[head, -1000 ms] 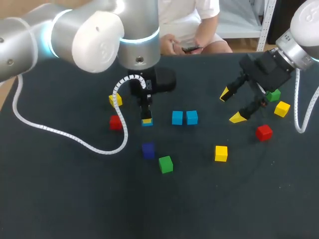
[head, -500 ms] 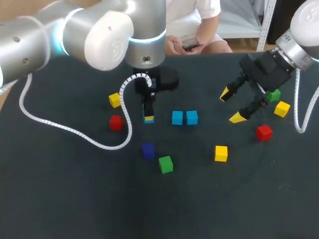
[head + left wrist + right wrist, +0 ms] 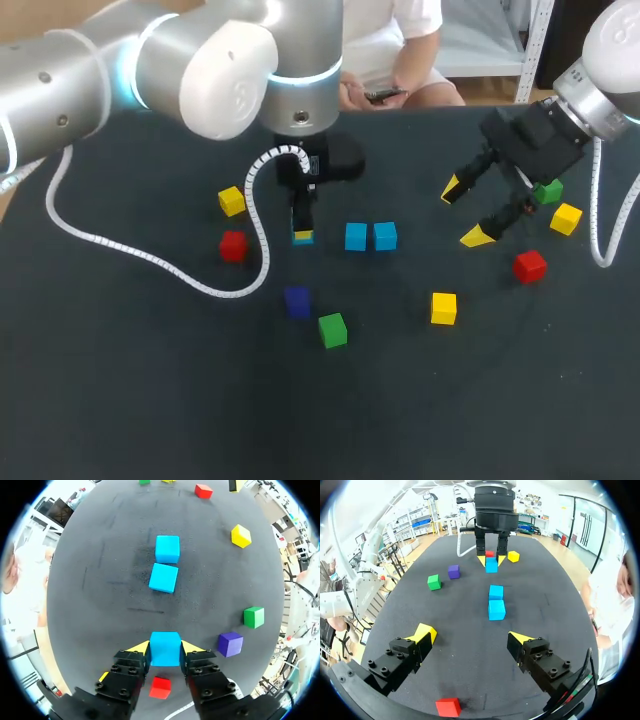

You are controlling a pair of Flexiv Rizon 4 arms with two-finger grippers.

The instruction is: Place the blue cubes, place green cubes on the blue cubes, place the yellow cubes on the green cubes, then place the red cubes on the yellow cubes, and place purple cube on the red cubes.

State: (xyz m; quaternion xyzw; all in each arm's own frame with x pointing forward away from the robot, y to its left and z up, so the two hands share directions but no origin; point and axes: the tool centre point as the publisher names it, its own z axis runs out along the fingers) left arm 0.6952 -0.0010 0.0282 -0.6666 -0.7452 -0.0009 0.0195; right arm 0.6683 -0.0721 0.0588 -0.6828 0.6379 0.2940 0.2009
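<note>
Left gripper (image 3: 301,236) — just up and left of centre in the head view. Its fingers are closed to the width of one blue cube (image 3: 302,238) and grip it from two opposite sides. My left wrist view confirms this: a yellow tip lies flat against each side face. The cube hangs clear of the table.

Second blue cube (image 3: 356,236) and third blue cube (image 3: 385,236) sit just right of the held one, in the same row. They are close side by side, with a gap between them and the held cube.

Right gripper (image 3: 464,212) — upper right, fingers spread wide, nothing between them.
- Right green cube (image 3: 547,191) and right yellow cube (image 3: 565,218) lie just beyond it towards the right edge.
- Right red cube (image 3: 530,265) is below those two.

Lower centre: purple cube (image 3: 297,301), with centre green cube (image 3: 332,329) just beside it to the lower right. Centre yellow cube (image 3: 443,307) is further right, well apart.

Left of the held cube: left yellow cube (image 3: 232,201), with left red cube (image 3: 232,245) near it, directly below.
</note>
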